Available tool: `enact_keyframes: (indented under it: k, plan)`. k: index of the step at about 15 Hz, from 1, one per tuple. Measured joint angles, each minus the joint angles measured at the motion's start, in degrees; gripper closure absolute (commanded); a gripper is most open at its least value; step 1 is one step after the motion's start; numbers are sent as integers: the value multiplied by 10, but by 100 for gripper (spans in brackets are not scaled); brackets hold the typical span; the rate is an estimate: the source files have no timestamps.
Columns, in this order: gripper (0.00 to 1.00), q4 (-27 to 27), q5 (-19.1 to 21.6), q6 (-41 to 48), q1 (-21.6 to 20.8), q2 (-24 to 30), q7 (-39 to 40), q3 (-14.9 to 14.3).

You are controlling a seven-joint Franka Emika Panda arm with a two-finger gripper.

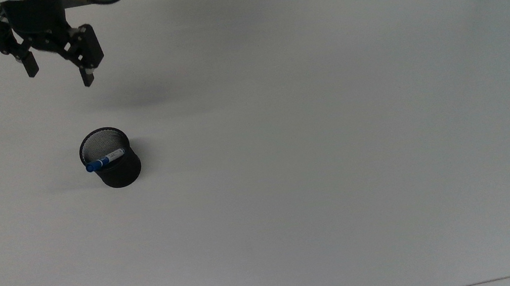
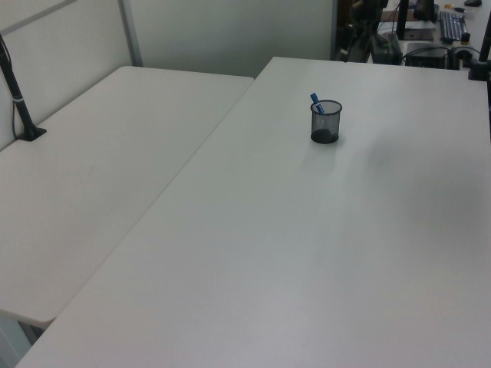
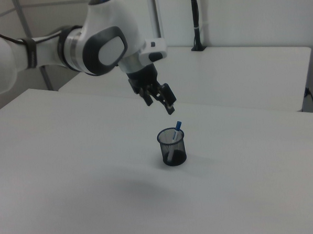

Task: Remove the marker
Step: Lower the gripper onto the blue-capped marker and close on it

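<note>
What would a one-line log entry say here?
claw: open, above table | marker: leaning in mesh cup | contact: none

Soft, even light is washing over the white desk point(image 1: 318, 164) without glare. A diffuse grey shadow point(image 1: 148, 95) is lying at four o'clock from the fingers point(image 1: 87, 77) in the top view, and another blurred shadow point(image 3: 137, 190) is spreading at seven o'clock from the mesh cup point(image 3: 172, 147) in the right view.

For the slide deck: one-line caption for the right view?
Open black two-finger tool hovers above blue-capped white marker leaning in black mesh cup on white table.
</note>
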State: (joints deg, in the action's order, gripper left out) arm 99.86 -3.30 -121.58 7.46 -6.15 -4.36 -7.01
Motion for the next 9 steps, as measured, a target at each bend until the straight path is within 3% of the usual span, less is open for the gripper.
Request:
enact_keyframes:
  k: [3, 6, 9]
  plan:
    - [0, 8, -18, -83, -2, -34, -65, 0]
    - [0, 12, -27, -147, -9, -73, -78, 0]
    - [8, 12, -36, -193, -13, -105, -75, 0]
